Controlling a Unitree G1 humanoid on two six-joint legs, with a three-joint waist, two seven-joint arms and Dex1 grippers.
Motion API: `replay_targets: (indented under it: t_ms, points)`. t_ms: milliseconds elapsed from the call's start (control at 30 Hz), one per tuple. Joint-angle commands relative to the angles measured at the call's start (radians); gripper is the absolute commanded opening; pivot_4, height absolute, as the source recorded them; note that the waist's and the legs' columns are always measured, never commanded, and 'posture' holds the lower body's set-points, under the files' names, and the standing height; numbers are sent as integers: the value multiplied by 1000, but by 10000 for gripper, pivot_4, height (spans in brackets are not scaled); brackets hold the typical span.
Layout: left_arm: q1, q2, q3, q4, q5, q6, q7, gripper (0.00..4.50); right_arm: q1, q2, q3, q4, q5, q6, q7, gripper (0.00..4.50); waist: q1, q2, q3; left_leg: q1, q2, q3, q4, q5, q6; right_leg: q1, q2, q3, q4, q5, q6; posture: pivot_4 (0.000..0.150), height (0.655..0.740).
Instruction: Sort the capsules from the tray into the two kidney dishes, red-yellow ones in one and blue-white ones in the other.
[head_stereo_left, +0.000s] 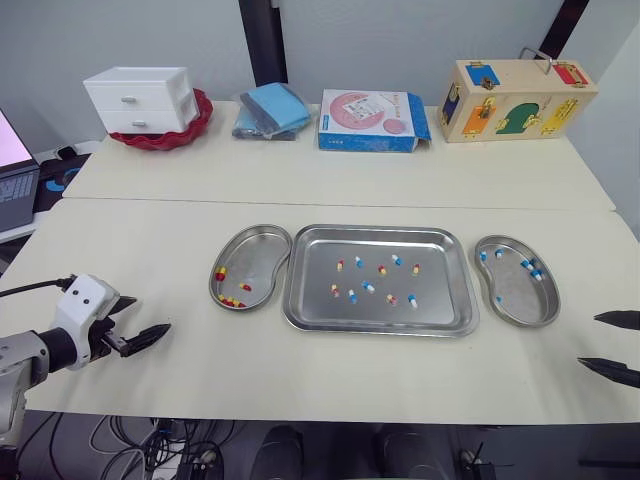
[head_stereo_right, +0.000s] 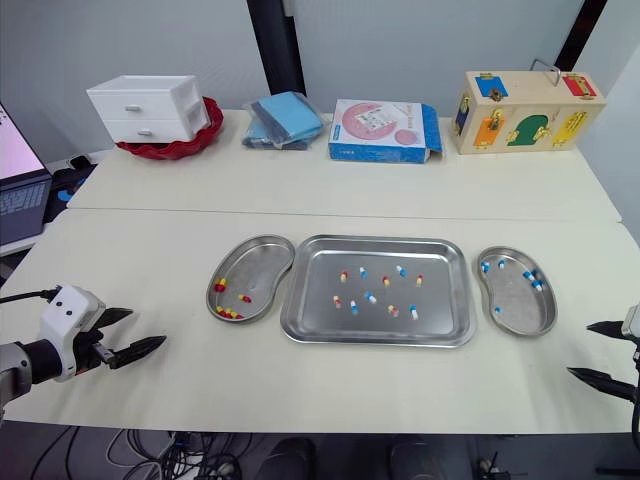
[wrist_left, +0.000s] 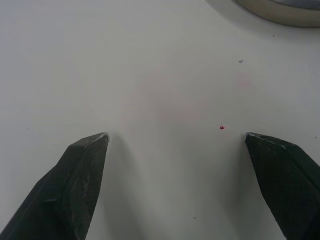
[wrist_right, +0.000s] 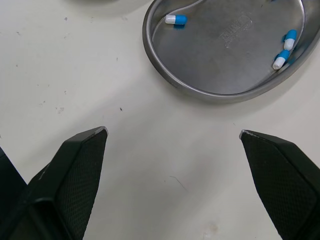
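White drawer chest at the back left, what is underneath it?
The white two-drawer plastic chest stands in a red scalloped plastic dish, whose rim shows at the chest's front and side. The dish's middle is covered by the chest.

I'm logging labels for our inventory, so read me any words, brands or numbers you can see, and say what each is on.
No text here can be read.
On the blue and pink box: print too small to read.
On the right-hand dish: a stamped mark on its floor, too blurred to read.
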Motion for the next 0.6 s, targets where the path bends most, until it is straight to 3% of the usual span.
replay_targets:
  t_ms: [33, 367, 600]
  points:
    - [-3, 22, 12, 3, -10, -20, -19, 45000, 4, -13, -30, -12, 0, -12, -2, 44829, 0, 0, 0, 0, 0, 0, 0, 0, 0, 0, 0, 0, 0, 0, 0, 1500, 7312]
    - [-57, 17, 31, 58, -58, -39, -75, 45000, 10, 7, -63, -14, 30, -20, -15, 44829, 0, 0, 0, 0, 0, -1, 1, 0, 0, 0, 0, -1, 0, 0, 0, 1500, 7312]
    - [-13, 17, 42, 63, -82, -41, -119, 45000, 48, 25, -111, -39, 43, 3, -16, 44829, -1, 0, 0, 0, 0, -1, 1, 0, 0, 1, 0, -1, 0, 0, 0, 1500, 7312]
